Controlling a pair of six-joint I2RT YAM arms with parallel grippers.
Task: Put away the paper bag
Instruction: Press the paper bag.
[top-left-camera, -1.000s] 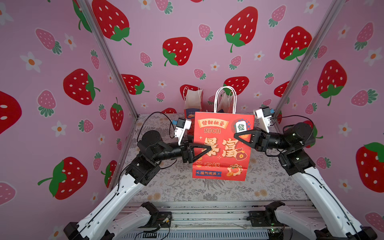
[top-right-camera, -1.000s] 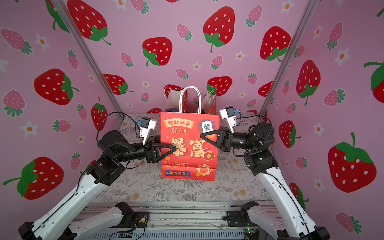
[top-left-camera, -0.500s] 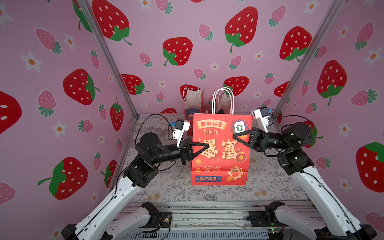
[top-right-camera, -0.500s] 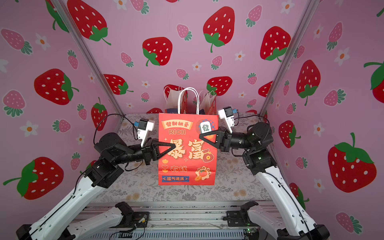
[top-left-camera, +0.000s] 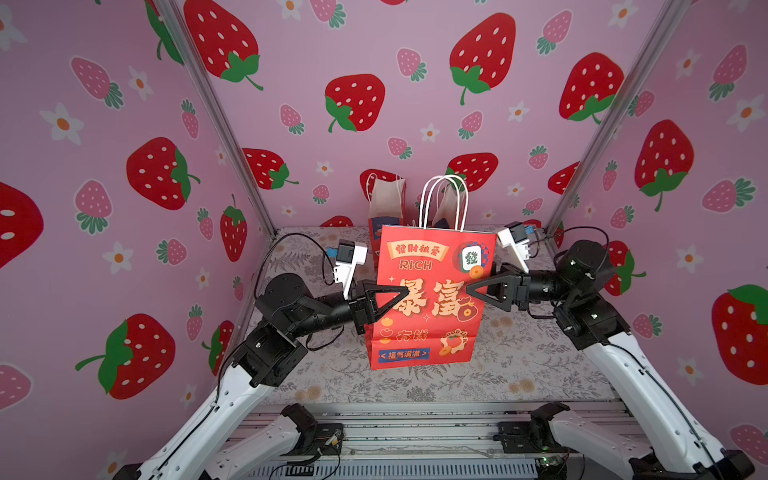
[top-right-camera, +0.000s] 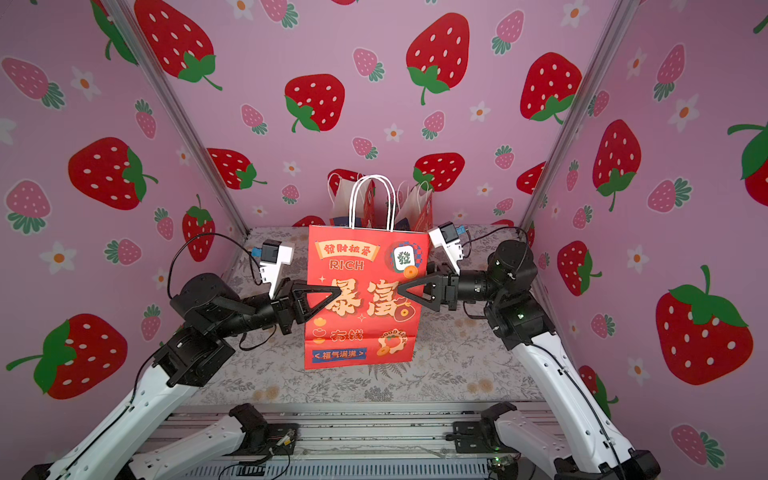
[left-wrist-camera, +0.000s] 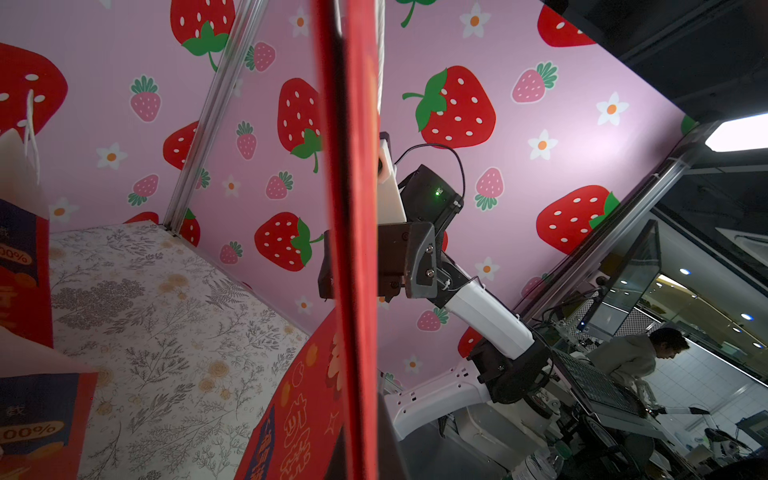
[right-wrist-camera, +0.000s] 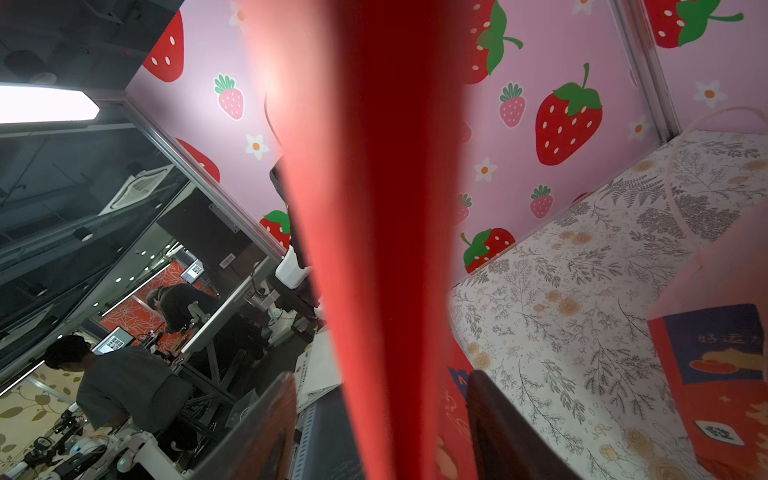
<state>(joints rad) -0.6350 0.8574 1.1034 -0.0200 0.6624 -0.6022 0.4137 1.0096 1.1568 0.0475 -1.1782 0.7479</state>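
I work in a lab – pink strawberry walls (top-left-camera: 374, 62) box in my table (top-left-camera: 519, 365), and outside sit screens (right-wrist-camera: 114, 341) and people (left-wrist-camera: 636, 357) at desks.

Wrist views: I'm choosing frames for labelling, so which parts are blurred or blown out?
Right wrist view: the red paper bag fills the middle as a soft, unfocused band, and a ceiling light is blown out white. Left wrist view: the bag's edge is sharper, the right gripper behind it is dim, and another light glares.
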